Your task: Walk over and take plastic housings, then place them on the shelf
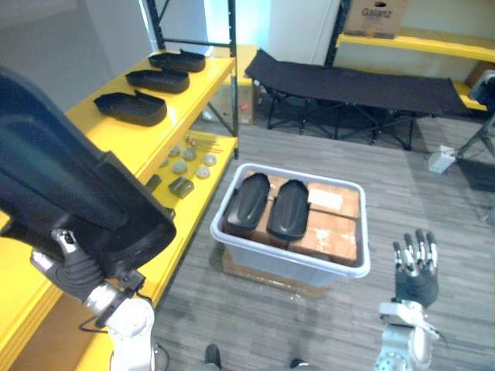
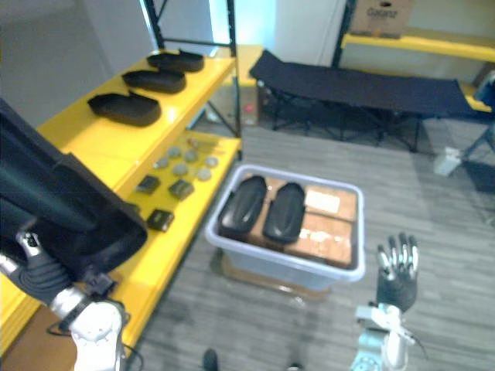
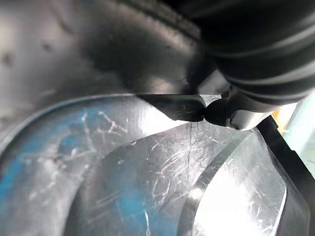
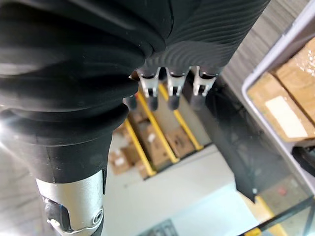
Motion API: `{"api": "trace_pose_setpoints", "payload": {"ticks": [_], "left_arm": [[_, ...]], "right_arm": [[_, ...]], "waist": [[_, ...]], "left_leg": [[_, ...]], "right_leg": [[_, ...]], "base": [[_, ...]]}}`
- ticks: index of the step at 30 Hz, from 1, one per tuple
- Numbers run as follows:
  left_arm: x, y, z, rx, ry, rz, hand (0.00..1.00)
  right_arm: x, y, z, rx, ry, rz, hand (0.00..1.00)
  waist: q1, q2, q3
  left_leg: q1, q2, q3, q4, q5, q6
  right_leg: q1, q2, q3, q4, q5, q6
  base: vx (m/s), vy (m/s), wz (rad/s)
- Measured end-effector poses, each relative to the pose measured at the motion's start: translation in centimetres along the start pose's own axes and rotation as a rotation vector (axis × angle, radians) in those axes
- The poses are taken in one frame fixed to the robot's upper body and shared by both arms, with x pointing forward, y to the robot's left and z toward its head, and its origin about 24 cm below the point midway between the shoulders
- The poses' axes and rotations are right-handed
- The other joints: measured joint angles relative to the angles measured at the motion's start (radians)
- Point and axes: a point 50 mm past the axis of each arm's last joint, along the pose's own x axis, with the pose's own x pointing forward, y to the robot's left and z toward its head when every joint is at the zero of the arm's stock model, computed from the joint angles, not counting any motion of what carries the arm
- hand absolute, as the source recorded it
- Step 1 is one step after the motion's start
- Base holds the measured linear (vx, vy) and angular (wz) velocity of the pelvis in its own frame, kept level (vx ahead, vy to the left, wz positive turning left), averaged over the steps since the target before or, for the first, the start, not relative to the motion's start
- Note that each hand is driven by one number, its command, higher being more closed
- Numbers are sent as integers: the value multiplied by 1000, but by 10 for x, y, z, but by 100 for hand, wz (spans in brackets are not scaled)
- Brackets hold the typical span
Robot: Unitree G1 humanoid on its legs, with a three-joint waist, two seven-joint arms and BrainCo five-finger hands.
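While I stand over the grey floor, the long yellow shelf [image 1: 116, 147] runs down my left side, and one black folding cot [image 1: 363, 85] sits at the back. One big black housing [image 1: 62, 178] is raised above the near end of the shelf. My left hand [image 1: 76, 270] grips it from below, one dark fingertip [image 3: 216, 110] pinched against its thin edge and the rest of my fingers hidden behind it. One grey bin [image 1: 294, 259] sits on the floor just beside the shelf, with two housings [image 1: 247, 199] lying side by side in it on brown cardboard boxes [image 1: 329, 236]. Three more housings [image 1: 158, 80] lie in a row on the shelf's far top level. My right hand [image 1: 416, 270] is empty beside the bin, fingers straight and pointing up. On the lower level lie three small dark blocks [image 2: 180, 188] and a cluster of small round parts [image 1: 189, 160].
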Motion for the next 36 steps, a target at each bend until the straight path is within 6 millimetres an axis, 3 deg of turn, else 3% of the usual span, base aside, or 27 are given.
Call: {"api": "trace_pose_setpoints", "payload": {"ticks": [5,8,13,19,24,31,36], "left_arm": [[2,1,8,-44,-14,6,100],[7,14,17,-14,-63,39,100],[20,64,29,174,-157,144,100],[17,107,39,327,-196,200,100],[11,112,53,302,-248,226,100],[14,107,54,297,-264,195,100],[16,108,52,291,-247,207,100]], "right_arm": [[14,22,0,-8,-23,93,0],[21,44,-4,-16,-11,190,0],[37,93,-17,3,24,384,0],[41,122,-34,-150,88,524,0],[41,121,-37,-186,119,517,0],[42,114,-37,-200,118,487,0],[44,110,-34,-232,112,488,0]], "waist": [[12,3,0],[39,3,0],[129,1,-1],[233,-6,-5],[250,-19,-9],[226,-35,-15],[226,-40,-14]], "left_leg": [[-22,-7,-46,0,2,-6],[-34,-17,-90,0,7,-5],[-36,-42,-195,1,11,-3],[-52,-76,-299,0,15,2],[-64,-90,-322,0,18,11],[-69,-86,-305,0,26,8],[-86,-87,-306,0,27,8]], "right_leg": [[9,1,-42,-14,0,4],[34,0,-89,-32,3,7],[99,-6,-203,-33,-15,17],[143,-18,-302,-21,-32,10],[141,-32,-302,-1,-46,-3],[123,-31,-292,10,-78,11],[122,-28,-301,11,-78,13]], "base": [[-1,-3,23],[32,-22,45],[58,-36,59],[37,-12,58],[-9,33,21],[-34,-9,-6],[2,-4,5]]}}
